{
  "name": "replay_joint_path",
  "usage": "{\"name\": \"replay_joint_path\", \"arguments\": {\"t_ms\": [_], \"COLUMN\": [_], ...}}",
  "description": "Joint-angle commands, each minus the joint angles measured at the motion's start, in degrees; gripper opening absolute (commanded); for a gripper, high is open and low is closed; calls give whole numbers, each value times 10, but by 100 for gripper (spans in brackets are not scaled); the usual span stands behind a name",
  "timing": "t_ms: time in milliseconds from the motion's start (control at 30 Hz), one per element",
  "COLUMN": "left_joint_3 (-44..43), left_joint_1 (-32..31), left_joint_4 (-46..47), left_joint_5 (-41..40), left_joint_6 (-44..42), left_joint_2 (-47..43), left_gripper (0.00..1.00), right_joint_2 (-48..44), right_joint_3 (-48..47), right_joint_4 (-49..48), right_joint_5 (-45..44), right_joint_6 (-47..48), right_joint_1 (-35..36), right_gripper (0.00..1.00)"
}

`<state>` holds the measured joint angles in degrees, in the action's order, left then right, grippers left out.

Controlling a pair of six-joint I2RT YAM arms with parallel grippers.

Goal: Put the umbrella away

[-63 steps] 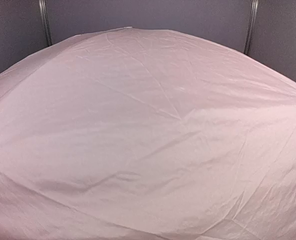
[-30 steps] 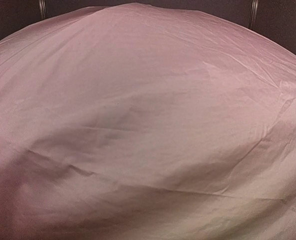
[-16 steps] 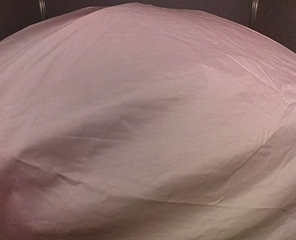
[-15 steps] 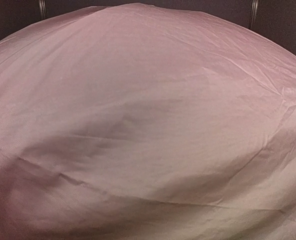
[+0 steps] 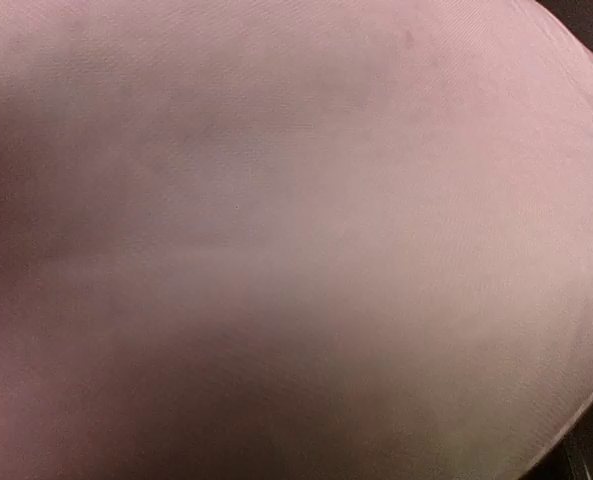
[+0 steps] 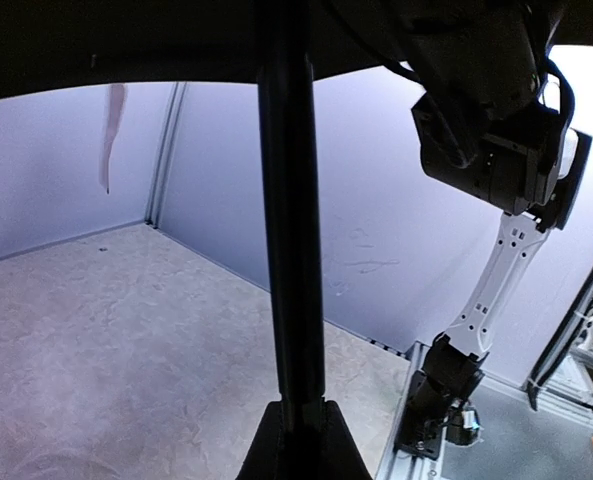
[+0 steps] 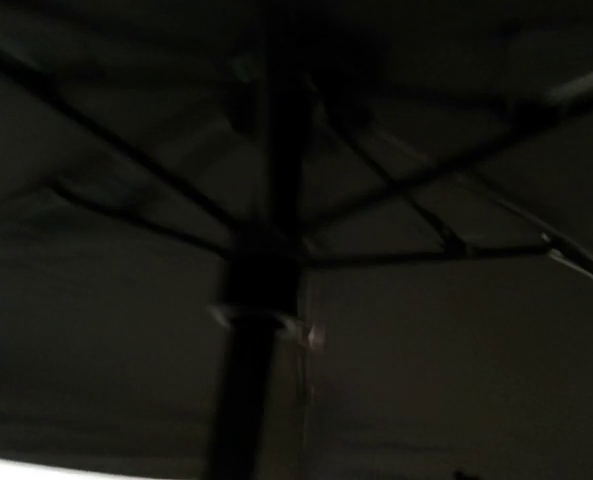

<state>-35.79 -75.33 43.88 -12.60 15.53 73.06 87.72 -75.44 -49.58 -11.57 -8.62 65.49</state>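
Observation:
The open umbrella's pale pink canopy (image 5: pixel 296 240) fills almost the whole top view, blurred and close to the camera, hiding both arms and the table. In the left wrist view its thin black shaft (image 6: pixel 288 250) rises upright from between the fingers of my left gripper (image 6: pixel 301 430), which is shut on it. The right wrist view looks up into the black lining (image 7: pixel 446 360), with the ribs and the runner (image 7: pixel 261 315) around the shaft. My right arm (image 6: pixel 486 130) reaches up under the canopy. Its fingers do not show.
A beige table (image 6: pixel 96 350) lies below the canopy, with a pale violet wall (image 6: pixel 396 230) behind it. The right arm's base (image 6: pixel 441 400) is bolted at the table edge. A pink flap (image 6: pixel 109 135) hangs from the canopy rim at the far left.
In the top view the canopy has come much closer to the camera. It now covers the dark back wall and posts that showed along the top, and its creases have blurred out.

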Motion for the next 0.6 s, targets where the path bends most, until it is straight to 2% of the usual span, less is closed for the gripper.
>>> {"name": "replay_joint_path", "arguments": {"t_ms": [0, 200, 367, 567], "left_joint_3": [-30, -29, -33, -36], "left_joint_1": [-12, -12, -12, -20], "left_joint_4": [3, 9, 6, 8], "left_joint_5": [-99, -93, -119, -132], "left_joint_6": [-55, -49, -64, -84], "left_joint_2": [9, 13, 22, 28], "left_gripper": [0, 0, 0, 0], "right_joint_2": [21, 31, 42, 53], "right_joint_3": [-20, -47, -68, -81], "right_joint_4": [-60, -57, -58, -51], "right_joint_5": [-30, 5, 3, -15], "right_joint_6": [22, 19, 21, 15], "right_joint_1": [-5, -10, -11, -15], "right_gripper": [67, 72, 78, 66]}}
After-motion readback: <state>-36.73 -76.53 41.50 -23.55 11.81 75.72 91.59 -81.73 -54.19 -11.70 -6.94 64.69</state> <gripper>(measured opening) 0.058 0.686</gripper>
